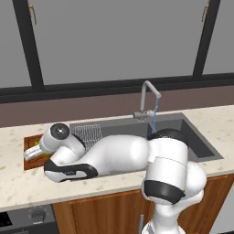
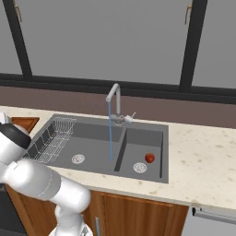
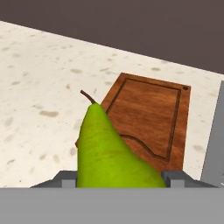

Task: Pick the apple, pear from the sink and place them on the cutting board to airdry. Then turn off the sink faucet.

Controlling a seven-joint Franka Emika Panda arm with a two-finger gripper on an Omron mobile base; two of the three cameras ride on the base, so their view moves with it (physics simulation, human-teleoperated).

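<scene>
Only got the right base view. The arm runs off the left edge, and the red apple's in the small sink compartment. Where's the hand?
Observer: The hand is over the rectangular reddish-brown wooden cutting board, on the counter left of the dark grey sink.
Operator: Holding anything?
Observer: Yes, its fingers are shut on the yellow-green pear.
Operator: Is the pear down on the board?
Observer: Can't tell, its underside is hidden. The hand view does show its stalk pointing away from the fingers.
</scene>
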